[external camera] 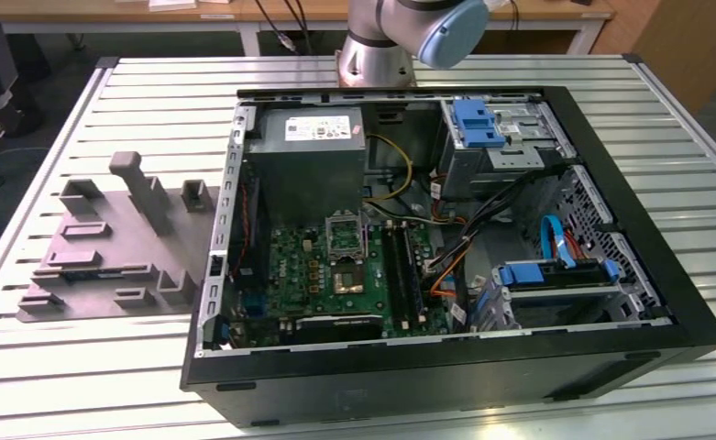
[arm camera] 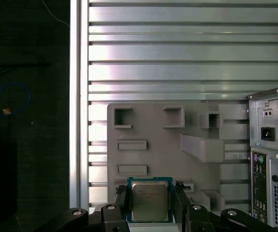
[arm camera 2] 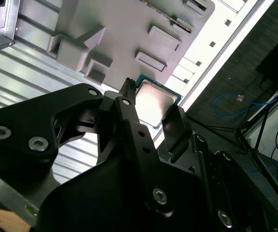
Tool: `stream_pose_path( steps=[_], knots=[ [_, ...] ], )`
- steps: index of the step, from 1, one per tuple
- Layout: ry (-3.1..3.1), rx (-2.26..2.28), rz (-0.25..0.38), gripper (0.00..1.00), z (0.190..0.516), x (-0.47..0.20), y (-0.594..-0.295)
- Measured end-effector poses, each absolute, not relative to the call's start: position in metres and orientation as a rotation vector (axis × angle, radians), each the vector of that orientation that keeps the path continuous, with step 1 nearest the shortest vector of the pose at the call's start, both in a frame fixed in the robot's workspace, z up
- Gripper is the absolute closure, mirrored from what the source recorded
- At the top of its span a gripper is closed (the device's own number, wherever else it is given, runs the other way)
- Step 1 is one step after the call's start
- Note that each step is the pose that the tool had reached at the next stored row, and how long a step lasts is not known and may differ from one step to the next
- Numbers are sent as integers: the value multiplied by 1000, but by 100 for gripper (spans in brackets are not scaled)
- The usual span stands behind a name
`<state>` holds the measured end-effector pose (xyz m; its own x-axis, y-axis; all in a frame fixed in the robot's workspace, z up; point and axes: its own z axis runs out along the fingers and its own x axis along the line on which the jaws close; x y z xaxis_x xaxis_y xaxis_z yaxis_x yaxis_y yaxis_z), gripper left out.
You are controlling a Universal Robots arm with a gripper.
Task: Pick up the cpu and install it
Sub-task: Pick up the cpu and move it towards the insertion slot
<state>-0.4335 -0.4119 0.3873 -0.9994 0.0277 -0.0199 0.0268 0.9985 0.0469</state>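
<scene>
Arm cut off by exterior view's edge; cpu partly hidden behind hand; case cropped in wrist views.

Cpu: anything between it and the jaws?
Nothing visible. In the first wrist view the cpu sits gripped directly between the jaws, held above the grey fixture.

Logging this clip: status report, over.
Status: hand shut on cpu. Held over grey fixture tray, outside open computer case. Nothing seen in the way.
</scene>
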Motion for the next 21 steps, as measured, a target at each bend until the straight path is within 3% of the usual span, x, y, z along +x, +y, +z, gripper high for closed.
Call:
stream_pose_path(
  steps=[21],
  knots=[
    [3120, 43, 73, 53, 387, -428, -412]
  ],
)
